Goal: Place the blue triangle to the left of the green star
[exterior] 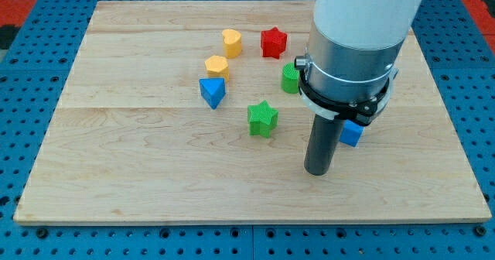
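Bright, even overhead light, soft faint shadows, sharp focus throughout.

Pale wooden table (116, 175) carrying 7 visible blocks: blue triangle (213, 92), green star (263, 118), 2 yellow blocks (231, 42) (216, 65), red star (273, 42), a green block (289, 79) and a blue block (352, 132), both partly hidden.

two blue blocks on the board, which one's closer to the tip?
The blue block at the view's right, partly hidden behind the rod, just beside my tip. The blue triangle sits far left.
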`<state>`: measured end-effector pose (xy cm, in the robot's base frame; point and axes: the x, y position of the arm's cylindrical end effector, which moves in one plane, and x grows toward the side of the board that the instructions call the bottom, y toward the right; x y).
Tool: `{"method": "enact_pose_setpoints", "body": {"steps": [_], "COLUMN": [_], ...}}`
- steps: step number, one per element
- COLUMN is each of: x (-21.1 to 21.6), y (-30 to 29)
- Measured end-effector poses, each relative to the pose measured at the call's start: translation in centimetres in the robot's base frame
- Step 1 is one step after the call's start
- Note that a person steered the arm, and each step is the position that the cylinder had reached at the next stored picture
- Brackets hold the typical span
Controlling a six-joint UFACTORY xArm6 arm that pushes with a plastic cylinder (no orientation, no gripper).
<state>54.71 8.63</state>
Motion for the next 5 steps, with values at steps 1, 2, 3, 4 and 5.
{"method": "enact_pose_setpoints", "body": {"steps": [1,2,3,4,5], "x": [0.0,3.7,-1.3,-8.5,-11.6], "y": [0.0,3.8,11.0,14.9,14.4]}}
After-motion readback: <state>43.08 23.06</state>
